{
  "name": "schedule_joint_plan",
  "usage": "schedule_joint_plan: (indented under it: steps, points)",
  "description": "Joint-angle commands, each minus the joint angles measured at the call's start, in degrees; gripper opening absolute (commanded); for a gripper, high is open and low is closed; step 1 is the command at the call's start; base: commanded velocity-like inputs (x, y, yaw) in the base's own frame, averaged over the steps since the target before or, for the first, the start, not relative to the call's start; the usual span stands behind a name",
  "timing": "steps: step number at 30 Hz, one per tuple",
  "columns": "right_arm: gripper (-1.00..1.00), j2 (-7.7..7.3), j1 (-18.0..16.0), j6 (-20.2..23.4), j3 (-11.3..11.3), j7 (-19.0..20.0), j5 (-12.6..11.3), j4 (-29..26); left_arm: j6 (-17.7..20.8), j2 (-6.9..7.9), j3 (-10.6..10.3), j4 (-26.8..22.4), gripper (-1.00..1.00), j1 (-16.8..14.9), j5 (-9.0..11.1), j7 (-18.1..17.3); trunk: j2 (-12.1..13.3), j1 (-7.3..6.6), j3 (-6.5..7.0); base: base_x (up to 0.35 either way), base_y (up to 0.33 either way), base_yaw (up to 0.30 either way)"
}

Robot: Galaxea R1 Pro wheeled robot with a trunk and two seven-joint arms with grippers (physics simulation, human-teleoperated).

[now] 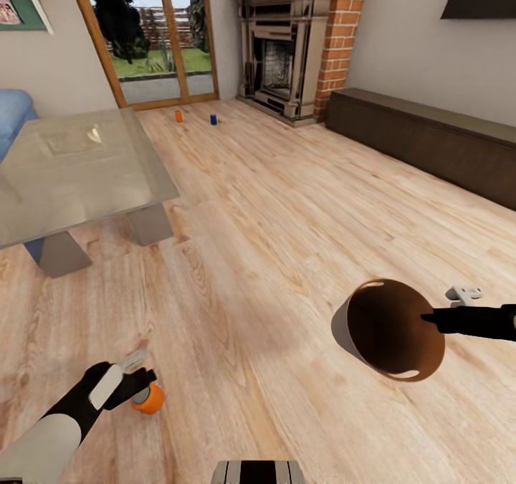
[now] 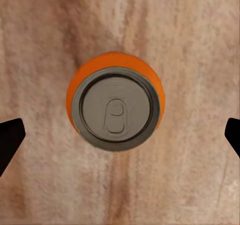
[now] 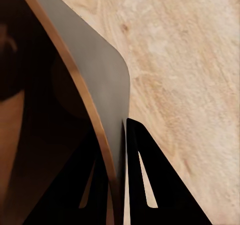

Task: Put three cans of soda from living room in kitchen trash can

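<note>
An orange-red soda can [image 1: 149, 399] stands upright on the wood floor at the lower left. My left gripper [image 1: 141, 375] hangs open right above it. The left wrist view looks straight down on the can's grey top [image 2: 116, 108], with the fingertips [image 2: 10, 140] spread wide on either side and apart from it. Two more cans, one orange [image 1: 178, 115] and one blue [image 1: 213, 119], stand far off near the glass doors. My right gripper [image 1: 431, 319] is shut on the rim of the trash can [image 1: 390, 330], which is tilted with its brown inside showing. Its fingers [image 3: 142, 175] pinch the grey wall [image 3: 97, 70].
A glass coffee table [image 1: 79, 161] on grey legs stands at the left, with a blue sofa [image 1: 13, 115] behind it. The fireplace [image 1: 283, 54] and brick chimney [image 1: 342, 32] are at the back. A long dark cabinet [image 1: 430, 140] runs along the right wall.
</note>
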Motion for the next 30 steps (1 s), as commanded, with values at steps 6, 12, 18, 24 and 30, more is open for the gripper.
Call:
schedule_joint_plan:
  steps: [6,12,18,24,30]
  points:
    - [-1.0,0.0,-0.05,0.33,-0.05,0.27,-1.73,-0.1,-0.05,0.65,0.06,0.0,1.0,-0.27,-0.04,0.0,-0.09,0.14,-1.33,0.0,0.0,0.0]
    - [-1.0,-0.94,-0.01,0.33,-0.09,0.27,-1.73,-0.13,-0.4,0.61,0.05,0.0,1.0,-0.43,-0.06,-0.03,-0.17,0.3,-2.66,0.0,0.0,0.0]
    - [-1.0,-1.13,0.01,0.33,-0.13,0.27,-1.78,-0.2,-0.71,0.16,0.02,-0.22,1.0,-1.11,-0.06,0.34,-0.25,0.45,-3.99,0.0,0.0,0.0]
    - [-1.0,-1.14,0.03,0.33,-0.14,0.27,-2.12,-0.2,-0.69,0.11,0.0,-0.31,1.0,-1.77,-0.07,0.79,-0.3,0.56,-4.88,0.0,0.0,0.0]
    - [-1.0,-1.14,0.03,0.33,-0.15,0.27,-2.21,-0.2,-0.75,-0.01,-0.1,-0.77,1.0,-1.87,0.01,0.84,-0.3,0.56,-4.88,0.0,0.0,0.0]
